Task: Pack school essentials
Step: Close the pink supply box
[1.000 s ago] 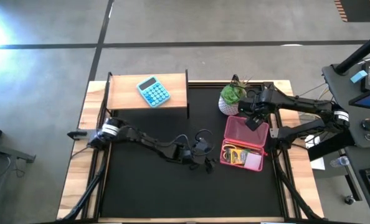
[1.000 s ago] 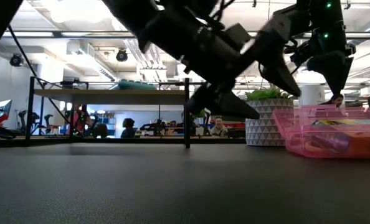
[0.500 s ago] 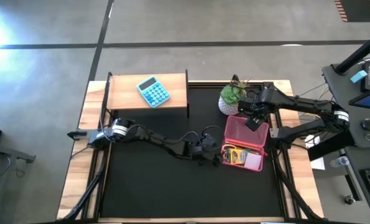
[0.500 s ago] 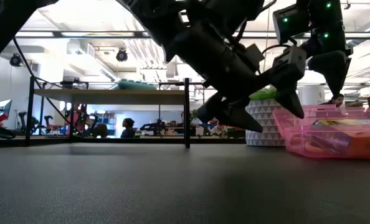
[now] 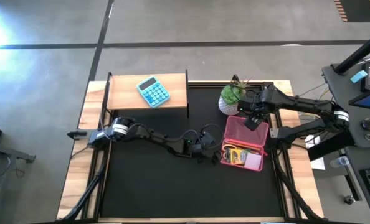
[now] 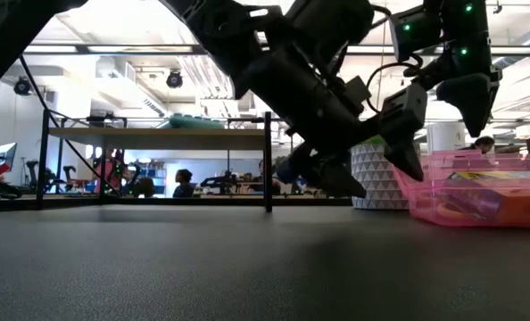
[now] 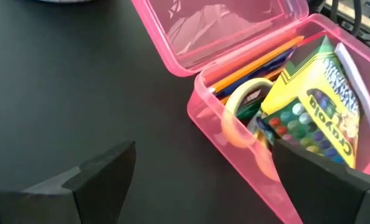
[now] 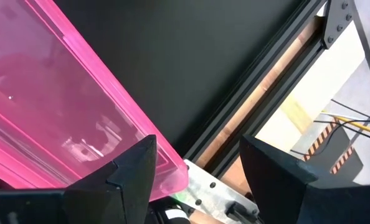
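high view: pink box lies open on the black mat, lid thrown back toward the plant. contents are small and hard to separate from above; only a lilac notepad and a yellow patch read clearly. left gripper sits just beside the box's near-left edge, its fingers too dark against the mat to judge from here.

left wrist view fills the gap: both fingers stand wide apart with nothing between them, and the box interior shows a yellow-green crayon box, a roll of yellowish tape and orange pencils packed inside. notepad cut off here.

right gripper hangs over the open lid. right wrist view shows its fingers spread, nothing held, the pink lid wall just beyond them; contact cannot be told.

low view: the left arm blocks most of the middle ground and part of the plant's white pot; box contents are a blur through the pink wall.

calculator rests on the wooden shelf, well apart.
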